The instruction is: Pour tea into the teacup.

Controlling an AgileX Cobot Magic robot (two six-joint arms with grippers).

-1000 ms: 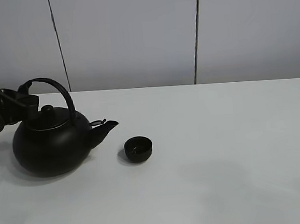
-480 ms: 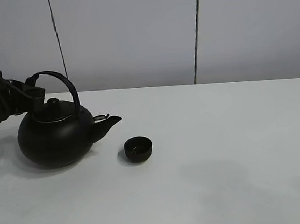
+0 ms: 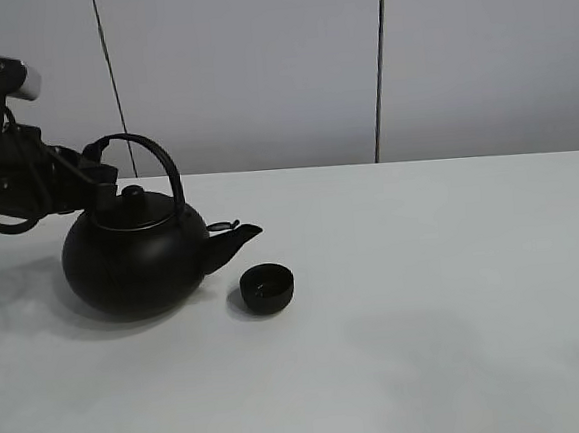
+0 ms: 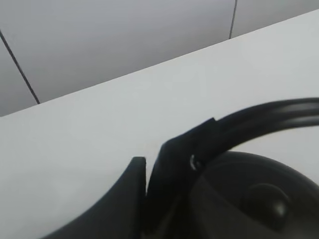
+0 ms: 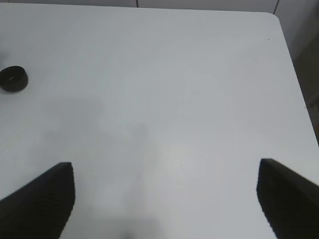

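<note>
The big black kettle (image 3: pixel 133 267) with an arched handle (image 3: pixel 159 156) is at the left of the white table (image 3: pixel 426 296), its spout (image 3: pixel 241 235) pointing right, just short of the teacup. The teacup (image 3: pixel 267 286) is a tiny black bowl-like cup standing on the table right of the kettle; it also shows in the right wrist view (image 5: pixel 12 79). My left gripper (image 3: pixel 93 164) is shut on the handle's left end; the left wrist view shows its fingers (image 4: pixel 172 174) clamped on the handle (image 4: pixel 269 117) above the lid knob (image 4: pixel 264 199). My right gripper (image 5: pixel 164 164) is open and empty, well away from the cup.
The table's right edge and rounded far corner (image 5: pixel 286 40) show in the right wrist view. A grey panelled wall (image 3: pixel 258 68) stands behind the table.
My left gripper has carried the kettle to the right and slightly up, bringing the spout close to the teacup. The teacup has not moved.
</note>
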